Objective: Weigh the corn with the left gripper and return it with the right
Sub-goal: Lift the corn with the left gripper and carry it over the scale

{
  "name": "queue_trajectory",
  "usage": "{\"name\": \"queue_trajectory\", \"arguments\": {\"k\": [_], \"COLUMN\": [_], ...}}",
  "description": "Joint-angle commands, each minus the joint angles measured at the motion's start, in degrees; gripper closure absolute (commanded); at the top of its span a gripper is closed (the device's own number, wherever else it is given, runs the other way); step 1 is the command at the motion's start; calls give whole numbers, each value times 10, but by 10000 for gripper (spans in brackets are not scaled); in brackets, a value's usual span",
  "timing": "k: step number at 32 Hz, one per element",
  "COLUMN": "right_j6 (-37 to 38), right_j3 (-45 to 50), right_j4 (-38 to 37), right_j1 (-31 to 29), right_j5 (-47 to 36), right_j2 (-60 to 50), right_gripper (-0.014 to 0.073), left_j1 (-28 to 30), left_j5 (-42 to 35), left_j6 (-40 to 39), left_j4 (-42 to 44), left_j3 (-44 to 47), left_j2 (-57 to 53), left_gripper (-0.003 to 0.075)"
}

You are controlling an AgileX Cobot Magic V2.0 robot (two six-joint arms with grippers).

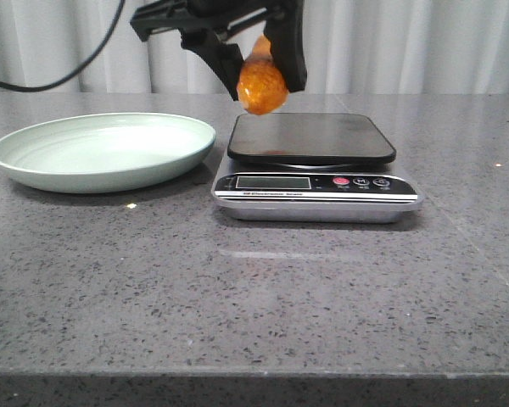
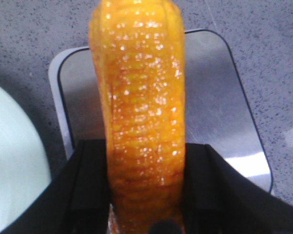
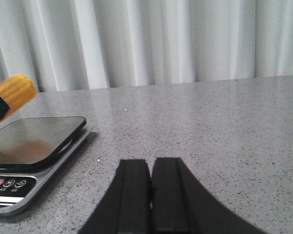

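My left gripper (image 1: pixel 259 68) is shut on the corn (image 1: pixel 261 82), a glossy orange-yellow cob that hangs tip down just above the far left edge of the scale's dark platform (image 1: pixel 311 137). In the left wrist view the corn (image 2: pixel 141 112) fills the middle between the black fingers (image 2: pixel 90 187), with the scale platform (image 2: pixel 212 97) below it. My right gripper (image 3: pixel 150 168) is shut and empty, low over the table to the right of the scale (image 3: pixel 31 146); it is out of the front view. The corn's tip also shows in the right wrist view (image 3: pixel 17 92).
A pale green plate (image 1: pixel 102 151) lies left of the scale, its rim close to the scale's left side. The scale's display and buttons (image 1: pixel 314 182) face the front. A white curtain hangs behind the grey table (image 1: pixel 263 297).
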Motion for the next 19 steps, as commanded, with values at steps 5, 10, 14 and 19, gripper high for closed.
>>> {"name": "queue_trajectory", "arguments": {"k": [5,10,14,19], "right_j6": [-5,-5,-5,-5], "right_j3": [-5,-5,-5,-5], "right_j4": [-2,-2,-2,-2], "right_j1": [-3,-3,-3,-3], "right_j5": [-48,-48,-48,-48], "right_j2": [-9,-9,-9,-9], "right_gripper": [445,445,445,445], "left_j1": [-17,-17,-17,-17], "left_j5": [-1,1,9,14], "left_j6": [-11,-11,-11,-11], "left_j4": [-17,-17,-17,-17], "left_j3": [-27,-27,-32,-55], "left_j2": [7,9,9,9], "left_gripper": [580,441,282,217]}}
